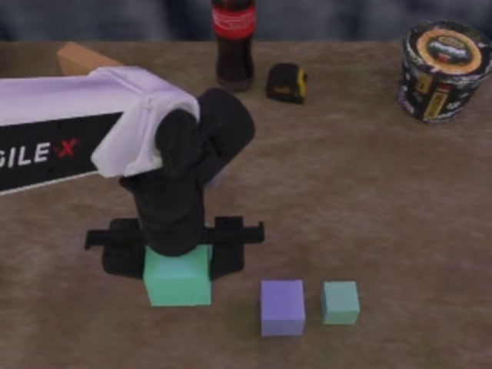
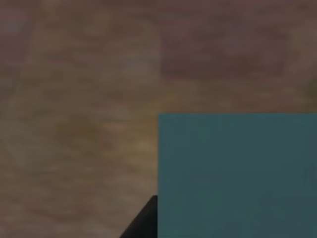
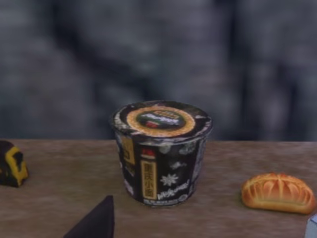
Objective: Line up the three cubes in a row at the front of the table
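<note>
The large teal cube (image 1: 178,283) sits near the front of the table (image 1: 384,192), left of centre. My left gripper (image 1: 175,265) reaches down over it, shut on it with a black finger against each side. The left wrist view shows the cube's flat face (image 2: 237,173) and one fingertip (image 2: 146,220) pressed to its edge. To the right stand the lavender purple cube (image 1: 282,307) and the small pale teal cube (image 1: 340,302), side by side with a small gap. My right arm is outside the top view; its wrist view shows one dark fingertip (image 3: 99,220), set wide, nothing held.
Along the back edge are a tan wooden block (image 1: 81,58), a cola bottle (image 1: 233,42), a black-and-yellow tape measure (image 1: 287,83) and a noodle cup (image 1: 444,69). A bread roll (image 3: 278,192) lies beside the cup in the right wrist view.
</note>
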Controlling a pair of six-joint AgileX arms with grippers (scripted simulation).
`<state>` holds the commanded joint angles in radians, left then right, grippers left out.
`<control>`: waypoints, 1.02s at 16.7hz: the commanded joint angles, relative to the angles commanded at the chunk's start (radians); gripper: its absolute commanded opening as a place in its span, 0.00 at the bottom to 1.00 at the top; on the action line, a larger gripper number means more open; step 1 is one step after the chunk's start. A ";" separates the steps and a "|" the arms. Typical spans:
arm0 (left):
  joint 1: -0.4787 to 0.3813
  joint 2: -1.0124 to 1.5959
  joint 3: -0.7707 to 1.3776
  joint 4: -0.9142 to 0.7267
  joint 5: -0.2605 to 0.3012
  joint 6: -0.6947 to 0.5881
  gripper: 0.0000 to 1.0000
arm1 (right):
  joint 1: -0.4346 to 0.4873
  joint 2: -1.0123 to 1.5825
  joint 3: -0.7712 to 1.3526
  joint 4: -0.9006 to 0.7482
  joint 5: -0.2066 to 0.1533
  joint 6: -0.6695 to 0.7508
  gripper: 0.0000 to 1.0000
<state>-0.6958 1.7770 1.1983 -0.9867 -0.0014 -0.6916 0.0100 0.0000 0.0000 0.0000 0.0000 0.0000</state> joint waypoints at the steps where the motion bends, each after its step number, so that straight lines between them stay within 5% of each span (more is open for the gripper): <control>1: 0.005 0.004 0.002 -0.002 0.000 0.003 0.00 | 0.000 0.000 0.000 0.000 0.000 0.000 1.00; 15: 0.002 0.124 -0.150 0.274 0.001 0.004 0.00 | 0.000 0.000 0.000 0.000 0.000 0.000 1.00; 17: 0.002 0.124 -0.150 0.274 0.001 0.004 0.15 | 0.000 0.000 0.000 0.000 0.000 0.000 1.00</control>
<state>-0.6934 1.9007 1.0485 -0.7132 -0.0008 -0.6873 0.0100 0.0000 0.0000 0.0000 0.0000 0.0000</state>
